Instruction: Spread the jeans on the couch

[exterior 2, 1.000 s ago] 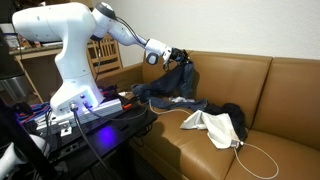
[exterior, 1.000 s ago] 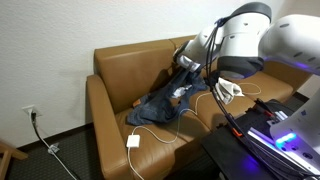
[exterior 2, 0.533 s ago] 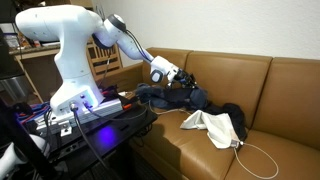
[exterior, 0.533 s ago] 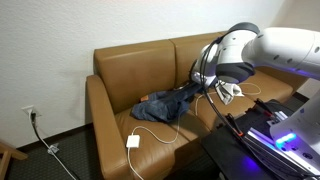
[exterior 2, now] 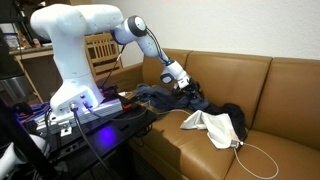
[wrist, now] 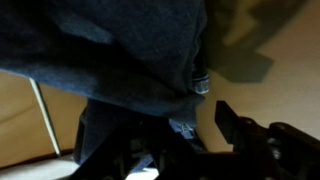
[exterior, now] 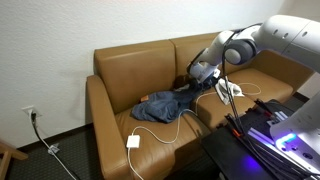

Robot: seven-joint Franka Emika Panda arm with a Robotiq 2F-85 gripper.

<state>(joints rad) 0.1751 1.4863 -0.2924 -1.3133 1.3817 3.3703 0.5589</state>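
Observation:
The jeans (exterior: 163, 104) lie rumpled on the tan couch (exterior: 130, 65), across the seam between its end seat and middle seat. In both exterior views my gripper (exterior: 195, 76) (exterior 2: 184, 83) hovers low over the end of the jeans (exterior 2: 165, 97) nearest the backrest. In the wrist view, dark denim (wrist: 100, 60) fills the upper left and drapes over one side of the gripper (wrist: 165, 128). The other finger (wrist: 235, 130) stands clear of the cloth, with bare couch leather (wrist: 280, 60) showing beside it. The jaws stand apart.
A white cable with a square plug block (exterior: 133, 142) loops over the seat front by the jeans. A white cloth (exterior 2: 212, 122) and a dark garment (exterior 2: 233, 113) lie on the middle seat. A dark equipment bench (exterior 2: 95, 125) stands close before the couch.
The gripper has come down from backrest height, where it held the jeans lifted, to just above the seat. The jeans now lie on the cushion and the jaws have parted.

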